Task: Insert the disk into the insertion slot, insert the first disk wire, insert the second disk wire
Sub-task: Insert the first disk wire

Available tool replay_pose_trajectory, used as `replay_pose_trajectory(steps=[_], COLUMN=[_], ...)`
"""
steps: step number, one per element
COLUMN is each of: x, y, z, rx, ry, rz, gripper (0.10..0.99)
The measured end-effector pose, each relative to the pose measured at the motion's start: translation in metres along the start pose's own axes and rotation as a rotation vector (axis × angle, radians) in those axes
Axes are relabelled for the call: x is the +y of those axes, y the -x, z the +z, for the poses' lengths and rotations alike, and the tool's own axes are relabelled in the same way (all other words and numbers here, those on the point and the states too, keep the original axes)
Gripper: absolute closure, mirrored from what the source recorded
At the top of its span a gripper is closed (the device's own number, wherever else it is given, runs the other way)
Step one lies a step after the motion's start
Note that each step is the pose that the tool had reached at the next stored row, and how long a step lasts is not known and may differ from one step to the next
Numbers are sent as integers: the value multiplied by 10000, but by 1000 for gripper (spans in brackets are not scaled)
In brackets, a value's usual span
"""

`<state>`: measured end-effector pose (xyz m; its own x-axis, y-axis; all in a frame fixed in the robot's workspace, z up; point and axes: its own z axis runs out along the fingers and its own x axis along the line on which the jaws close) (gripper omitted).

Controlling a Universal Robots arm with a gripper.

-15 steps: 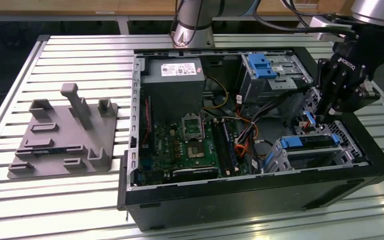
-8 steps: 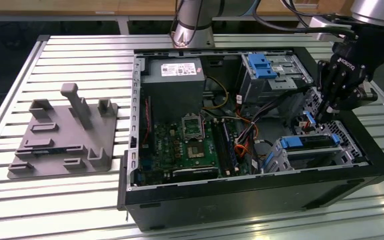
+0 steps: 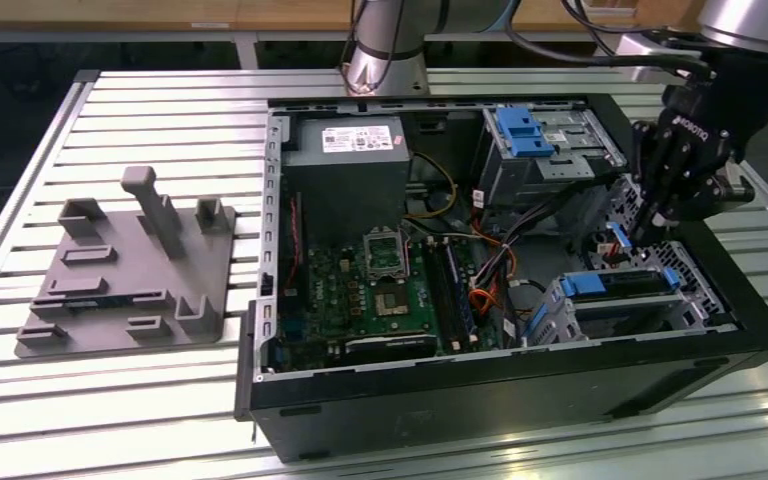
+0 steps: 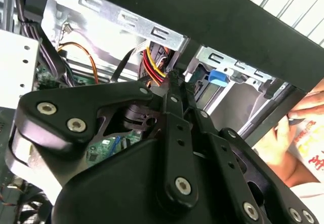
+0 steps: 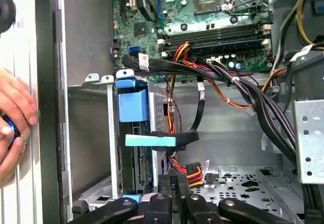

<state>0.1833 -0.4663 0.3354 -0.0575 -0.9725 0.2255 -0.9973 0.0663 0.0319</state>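
Note:
The disk [image 3: 628, 284], in its blue carrier [image 5: 132, 102], sits inside the insertion slot [image 3: 548, 312], the small grey cage at the case's front corner on the exterior view's right. A black flat wire with a light-blue plug [image 5: 150, 141] lies against the disk's end. My gripper [image 3: 644, 235] reaches down into the case just beyond the cage. In both wrist views its fingers [image 5: 174, 183] are pressed together, and a plug with red, yellow and black wires [image 5: 193, 171] lies right at their tips [image 4: 172, 77].
The taller bay with a blue latch [image 3: 531, 130] and the grey power supply [image 3: 351, 140] stand at the case's back. Cable bundles [image 5: 238, 87] cross above the motherboard [image 3: 384, 290]. A person's hand [image 5: 15, 117] rests outside the case wall. A grey fixture [image 3: 131, 270] lies on the table.

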Motion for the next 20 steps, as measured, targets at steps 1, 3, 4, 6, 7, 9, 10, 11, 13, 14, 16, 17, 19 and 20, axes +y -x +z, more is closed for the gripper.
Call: replay_pose_trajectory(steps=[1, 3, 4, 6, 7, 9, 10, 11, 13, 14, 16, 17, 19, 20], x=[3, 5, 11, 69, 106, 164, 178, 185, 184, 184, 184, 183, 181, 180], y=[0, 0, -1, -4, -6, -19, -30, -38, -57, -67, -89, -102, -128, -140], z=[0, 1, 0, 3, 5, 9, 9, 5, -17, -30, -46, -47, -41, -38], rx=[15, 71, 109, 156, 156, 154, 155, 155, 145, 136, 108, 100, 86, 70], ry=[-30, -105, -137, -148, -155, -182, -191, -196, -198, -198, -197, -196, -196, -196], rz=[-125, -438, -561, -604, -602, -595, -593, -592, -595, -595, -595, -595, -596, -597], gripper=[918, 918, 918, 918, 918, 918, 918, 918, 918, 918, 918, 918, 918, 918])
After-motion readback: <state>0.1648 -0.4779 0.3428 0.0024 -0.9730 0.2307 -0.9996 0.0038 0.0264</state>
